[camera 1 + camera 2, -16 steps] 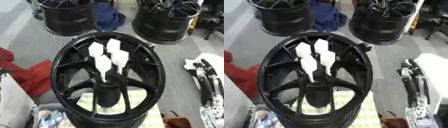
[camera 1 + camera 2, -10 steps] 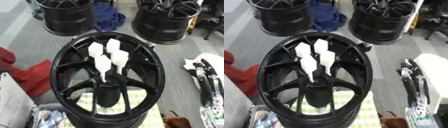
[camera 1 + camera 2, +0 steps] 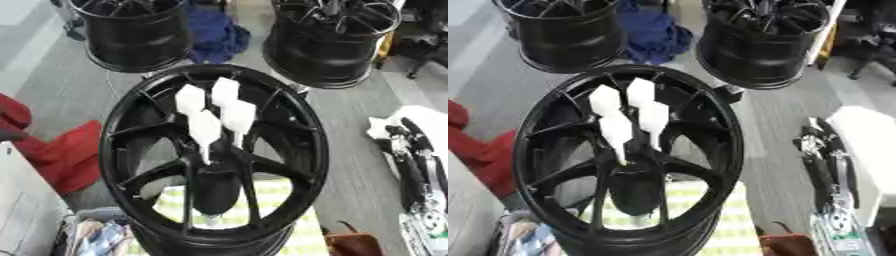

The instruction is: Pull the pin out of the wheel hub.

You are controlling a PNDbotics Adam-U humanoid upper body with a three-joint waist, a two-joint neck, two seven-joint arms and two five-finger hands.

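Observation:
A large black wheel hub (image 3: 118, 125) stands before me with its spoked face up. Several white pins (image 3: 206, 127) stick up close together from its centre, each with a wide blocky top on a thin stem. My right hand (image 3: 398, 135) rests at the right edge, well apart from the hub, with its fingers straight, pointing up and holding nothing. Its black and silver arm (image 3: 829, 175) runs down toward the lower right corner. My left hand shows in neither view.
Two more black wheels stand behind, one at the far left (image 3: 140, 35) and one at the far right (image 3: 328, 45), with a blue cloth (image 3: 214, 35) between them. A red cloth (image 3: 52, 150) lies left of the hub. A yellow-green striped mat (image 3: 297, 235) lies under it.
The whole picture has shifted a little, so the camera moved. The pins, the hub and my right arm keep their places.

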